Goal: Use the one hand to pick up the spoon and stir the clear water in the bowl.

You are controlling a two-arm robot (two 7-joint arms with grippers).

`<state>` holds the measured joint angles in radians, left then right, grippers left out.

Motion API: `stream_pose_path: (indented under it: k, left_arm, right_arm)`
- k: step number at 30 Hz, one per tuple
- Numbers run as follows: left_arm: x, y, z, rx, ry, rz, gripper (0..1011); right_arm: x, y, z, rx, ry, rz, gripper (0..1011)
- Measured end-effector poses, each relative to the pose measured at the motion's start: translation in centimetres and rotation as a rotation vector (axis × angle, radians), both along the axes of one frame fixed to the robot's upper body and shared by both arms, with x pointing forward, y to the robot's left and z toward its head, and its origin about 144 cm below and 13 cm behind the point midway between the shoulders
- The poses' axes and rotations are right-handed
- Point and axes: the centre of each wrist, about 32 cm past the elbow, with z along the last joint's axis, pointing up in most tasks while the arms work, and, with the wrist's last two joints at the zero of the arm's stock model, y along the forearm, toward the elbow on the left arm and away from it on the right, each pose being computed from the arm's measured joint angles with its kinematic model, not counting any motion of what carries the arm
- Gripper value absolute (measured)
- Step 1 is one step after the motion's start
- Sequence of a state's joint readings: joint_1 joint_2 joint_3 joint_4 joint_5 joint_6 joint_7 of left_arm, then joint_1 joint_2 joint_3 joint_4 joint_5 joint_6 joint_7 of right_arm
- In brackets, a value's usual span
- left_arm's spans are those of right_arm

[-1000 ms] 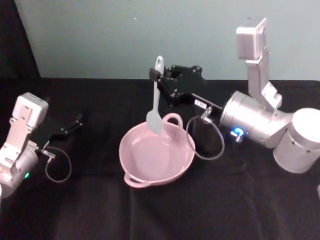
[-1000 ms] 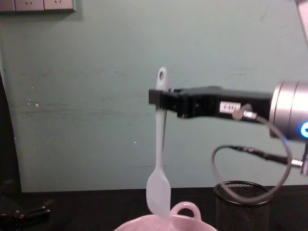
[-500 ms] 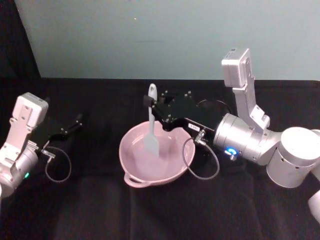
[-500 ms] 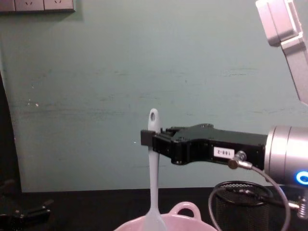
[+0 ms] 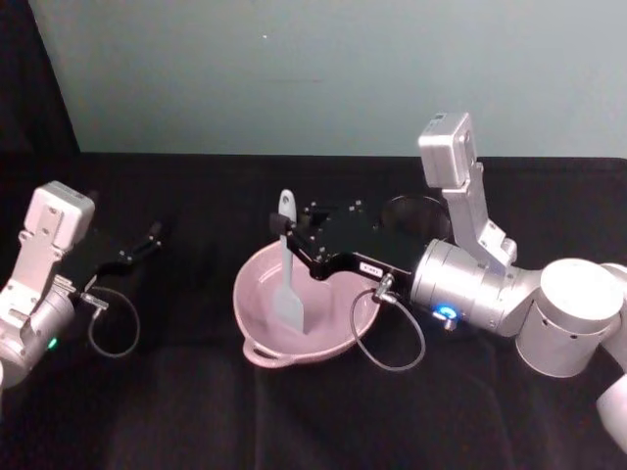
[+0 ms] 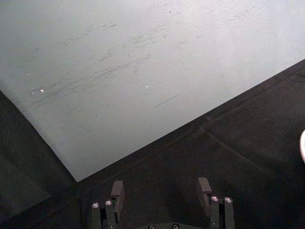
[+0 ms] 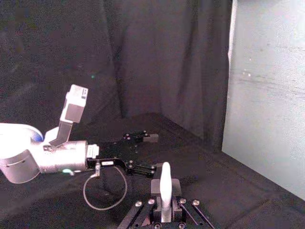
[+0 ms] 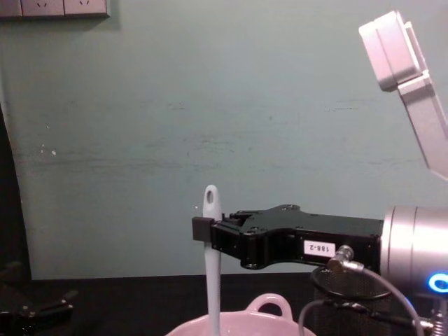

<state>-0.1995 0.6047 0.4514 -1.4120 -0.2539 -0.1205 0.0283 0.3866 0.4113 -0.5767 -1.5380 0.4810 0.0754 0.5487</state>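
Observation:
My right gripper (image 5: 286,228) is shut on the upper handle of the white spoon (image 5: 290,294), which hangs nearly upright. Its flat scoop is down inside the pale pink bowl (image 5: 240,299) at the table's middle. From the chest, the spoon's handle (image 8: 211,273) drops in front of the bowl's far rim (image 8: 269,305), held by the right gripper (image 8: 204,229). In the right wrist view the handle (image 7: 165,182) stands between the shut fingers. My left gripper (image 5: 149,239) rests open at the far left, well away from the bowl, with nothing between its fingers (image 6: 117,192).
A black wire-mesh cup (image 5: 416,211) stands behind my right arm, at the bowl's right rear. The silver right wrist with its blue ring (image 5: 446,313) and a looping cable (image 5: 387,338) lie just right of the bowl. A black cloth covers the table.
The right gripper has come down and toward me with the spoon. The scoop has gone from above the bowl's far rim to inside the bowl. The left arm has stayed still.

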Motion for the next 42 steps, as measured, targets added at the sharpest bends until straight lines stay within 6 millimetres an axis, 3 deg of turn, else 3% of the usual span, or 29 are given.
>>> stream_pose_path:
  k: [22, 42]
  left_arm:
    - [0.0, 0.0, 0.0, 0.000, 0.000, 0.000, 1011]
    - [0.0, 0.0, 0.0, 0.000, 0.000, 0.000, 1011]
  right_arm:
    - [0.9, 3.2, -1.5, 0.004, -0.100, -0.112, 124]
    - [2.0, 0.8, -1.2, -0.011, -0.132, -0.189, 125]
